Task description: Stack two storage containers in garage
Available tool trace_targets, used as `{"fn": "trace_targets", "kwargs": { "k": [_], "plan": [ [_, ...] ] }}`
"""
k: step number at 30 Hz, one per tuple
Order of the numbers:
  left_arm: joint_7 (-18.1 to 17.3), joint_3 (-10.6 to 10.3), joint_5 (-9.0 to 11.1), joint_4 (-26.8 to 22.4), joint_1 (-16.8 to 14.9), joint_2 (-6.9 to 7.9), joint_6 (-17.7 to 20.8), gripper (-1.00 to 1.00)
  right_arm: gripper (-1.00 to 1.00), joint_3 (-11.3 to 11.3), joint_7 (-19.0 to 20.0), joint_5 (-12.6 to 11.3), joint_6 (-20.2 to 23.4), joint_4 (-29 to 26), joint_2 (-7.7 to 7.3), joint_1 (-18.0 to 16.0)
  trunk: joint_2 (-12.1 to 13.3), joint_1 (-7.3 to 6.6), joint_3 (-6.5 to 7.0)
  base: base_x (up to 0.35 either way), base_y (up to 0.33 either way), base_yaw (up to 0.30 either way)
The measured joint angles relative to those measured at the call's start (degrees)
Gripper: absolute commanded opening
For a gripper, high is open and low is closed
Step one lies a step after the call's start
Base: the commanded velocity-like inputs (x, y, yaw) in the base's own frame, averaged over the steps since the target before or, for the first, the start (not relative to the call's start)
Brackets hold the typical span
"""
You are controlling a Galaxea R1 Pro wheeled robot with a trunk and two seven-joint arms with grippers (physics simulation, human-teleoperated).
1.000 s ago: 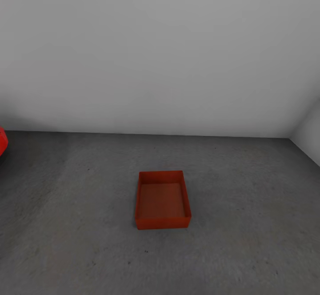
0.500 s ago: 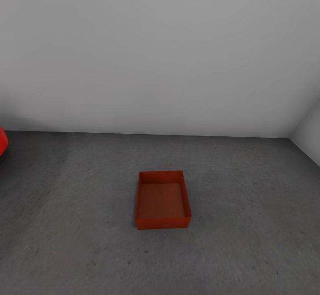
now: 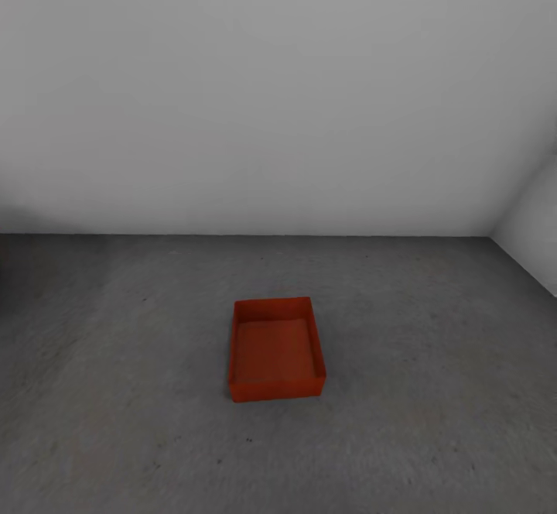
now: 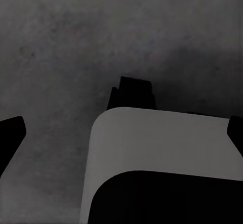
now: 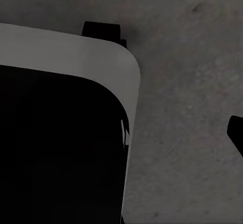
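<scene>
Head view: a single red-orange storage container [image 3: 276, 350] sits upright on the dark grey concrete floor [image 3: 433, 390] of the garage, near the middle of the picture and well apart from the pale grey back wall [image 3: 278, 96]. The container is lidless, its open top faces up, and its inside is bare. A second pale wall [image 3: 534, 227] meets the back wall at the far right corner.

Left wrist view: dark fingertips [image 4: 11, 133] of the left tool [image 4: 121, 133] show at opposite edges of the picture, spread wide with nothing between them, above the robot's pale grey and black base [image 4: 162, 168] and the concrete.

Right wrist view: one dark fingertip [image 5: 236, 130] appears at the picture's edge beside the same rounded base [image 5: 76, 62]; whether the right tool is spread or pressed together cannot be told.
</scene>
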Motion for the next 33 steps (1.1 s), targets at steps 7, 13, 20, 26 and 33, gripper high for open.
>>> {"fn": "trace_targets", "kwargs": {
  "k": [7, 13, 20, 26, 33],
  "plan": [
    [0.0, 0.0, 0.0, 0.0, 0.0, 0.05, 0.0, 1.00, 1.00, 0.0, 0.0, 0.1, 0.0, 0.0, 0.04, 0.0, 0.0, 0.00, 0.21, 0.000, 0.000, 0.013],
    [0.0, 0.0, 0.0, 0.0, 0.0, 0.05, 0.0, 1.00, 1.00, 0.0, -0.1, 0.1, -0.1, 0.0, 0.06, 0.0, 0.0, 0.00, 0.70, 0.000, 0.000, 0.033],
    [0.0, 0.0, 0.0, 0.0, 0.0, 0.05, 0.0, 1.00, 1.00, 0.0, 0.2, 0.1, -0.7, 0.0, 0.25, 1.4, 0.0, 0.00, 1.33, 0.000, 0.000, 0.004],
    [0.0, 0.0, 0.0, 0.0, 0.0, 0.05, 0.0, 1.00, 1.00, 0.0, 0.5, 0.0, -0.6, 0.0, 0.79, 1.9, 0.0, 0.00, 1.89, 0.000, 0.000, 0.000],
    [0.0, 0.0, 0.0, 0.0, 0.0, 0.05, 0.0, 1.00, 1.00, 0.0, 0.5, 0.0, -0.4, 0.0, 0.88, 2.0, 0.0, 0.00, 2.53, 0.000, 0.000, 0.000]
  ]
}}
